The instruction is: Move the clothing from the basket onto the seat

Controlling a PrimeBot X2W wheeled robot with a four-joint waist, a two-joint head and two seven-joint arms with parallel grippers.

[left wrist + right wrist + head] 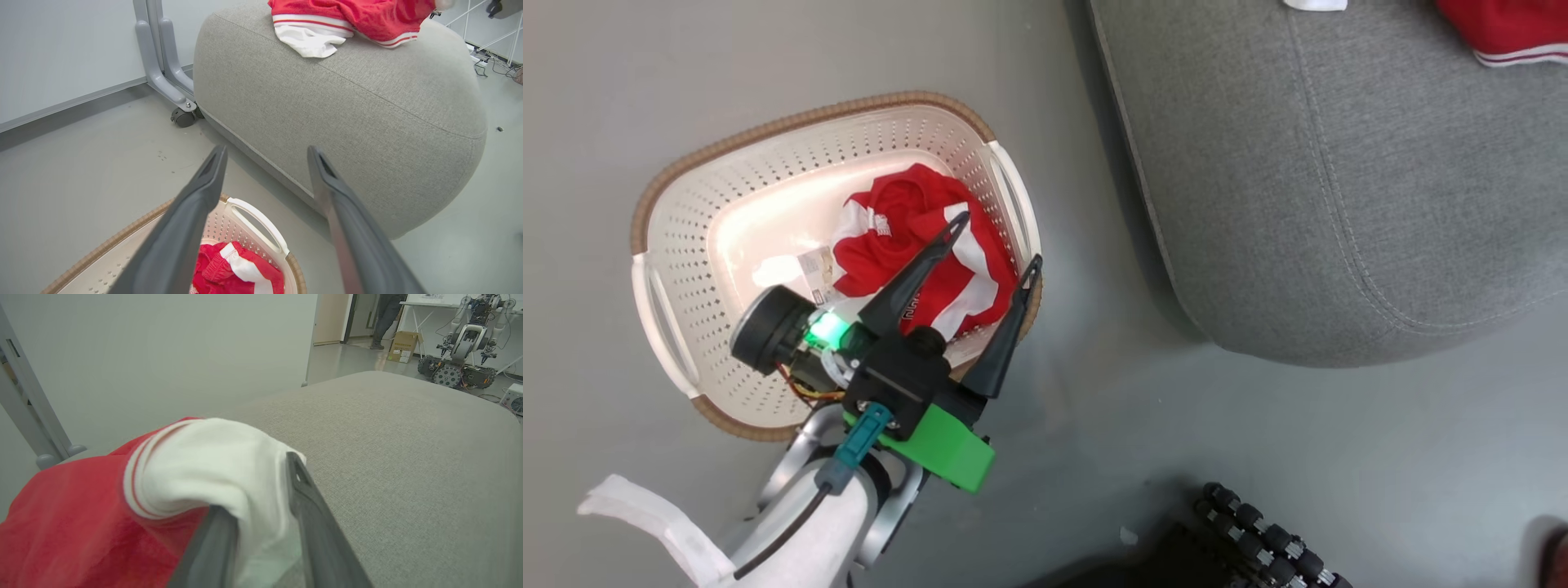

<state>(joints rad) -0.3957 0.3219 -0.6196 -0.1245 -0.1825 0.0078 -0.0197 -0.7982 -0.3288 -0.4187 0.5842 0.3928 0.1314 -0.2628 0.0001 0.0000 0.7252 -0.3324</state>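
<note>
The cream basket point(792, 122) stands on the floor with one red-and-white garment point(907, 237) bunched at its right end. My left gripper point(1000, 238) hangs open above that garment and the basket's right handle, holding nothing. In the left wrist view the open left gripper point(267, 151) points at the grey seat point(347, 122), with the basket point(253, 208) and its garment point(237, 269) below. A second red garment point(359, 16) lies on top of the seat point(1339, 204). My right gripper point(261, 473) is opening on this garment's point(81, 506) white cuff over the seat point(408, 437); cloth hides its left fingertip.
A grey wheeled frame leg point(163, 61) stands against the wall left of the seat. My base's black roller wheels point(1258, 531) show at the bottom. Beyond the seat are another robot point(461, 355), a cardboard box point(402, 347) and a person point(384, 318) at a doorway.
</note>
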